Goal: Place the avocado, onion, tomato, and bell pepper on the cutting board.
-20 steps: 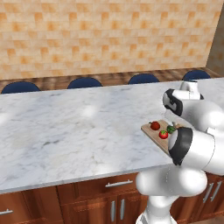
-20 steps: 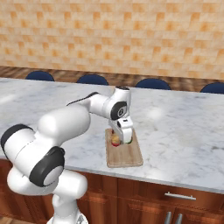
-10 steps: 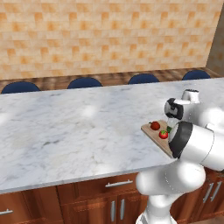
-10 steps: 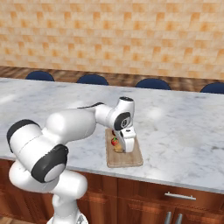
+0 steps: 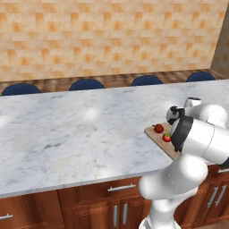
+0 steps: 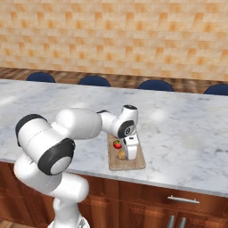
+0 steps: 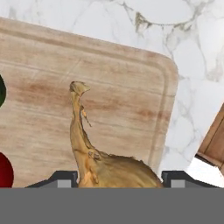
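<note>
My claw (image 6: 128, 156) hangs low over the board (image 6: 138, 162), clamped on the onion (image 7: 109, 168). I'd lower it gently and part the fingers clear of the tomato (image 6: 117, 144).

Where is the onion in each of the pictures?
Left base view: I cannot make it out; the white arm covers that part of the cutting board.
Right base view: the onion is the tan bulb on the board, beside the tool.
Hand view: the onion sits bottom centre, its stem pointing up.
Shared landmark: the cutting board.
</note>
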Controlling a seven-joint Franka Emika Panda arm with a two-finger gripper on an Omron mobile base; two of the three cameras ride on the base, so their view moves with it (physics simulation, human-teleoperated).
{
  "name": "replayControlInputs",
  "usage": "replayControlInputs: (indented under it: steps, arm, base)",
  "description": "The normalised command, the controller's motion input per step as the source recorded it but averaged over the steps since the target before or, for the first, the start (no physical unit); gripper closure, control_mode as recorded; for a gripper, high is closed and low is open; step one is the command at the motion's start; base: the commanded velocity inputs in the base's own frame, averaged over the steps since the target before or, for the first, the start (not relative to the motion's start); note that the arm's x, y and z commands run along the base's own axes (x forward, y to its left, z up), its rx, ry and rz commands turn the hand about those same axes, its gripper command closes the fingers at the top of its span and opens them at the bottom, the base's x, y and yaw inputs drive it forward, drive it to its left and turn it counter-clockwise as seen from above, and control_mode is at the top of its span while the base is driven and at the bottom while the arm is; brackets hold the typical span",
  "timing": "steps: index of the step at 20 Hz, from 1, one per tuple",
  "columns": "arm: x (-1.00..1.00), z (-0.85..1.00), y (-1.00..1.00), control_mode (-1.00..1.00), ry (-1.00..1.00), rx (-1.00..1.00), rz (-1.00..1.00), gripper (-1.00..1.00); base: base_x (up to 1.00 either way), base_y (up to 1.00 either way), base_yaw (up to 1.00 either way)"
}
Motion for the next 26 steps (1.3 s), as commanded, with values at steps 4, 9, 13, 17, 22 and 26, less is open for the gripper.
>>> replayControlInputs:
  steps: [4,9,13,17,22,26]
  arm:
    - [0.2,-0.19,0.0,-1.0,0.0,0.0,-0.01,1.0]
    - [0.21,-0.18,0.0,-1.0,0.0,0.0,-0.01,1.0]
    - [0.22,-0.21,0.0,-1.0,0.0,0.0,-0.01,1.0]
    - [0.17,-0.2,0.0,-1.0,0.0,0.0,0.0,1.0]
    - [0.01,-0.01,0.0,-1.0,0.0,0.0,0.0,-1.0]
    - [0.0,0.09,0.0,-1.0,-0.02,0.0,0.0,-1.0]
  base:
    - [0.0,0.0,0.0]
    - [0.0,0.0,0.0]
    - [0.0,0.0,0.0]
    - [0.0,0.0,0.0]
    - [0.0,0.0,0.0]
    - [0.0,0.0,0.0]
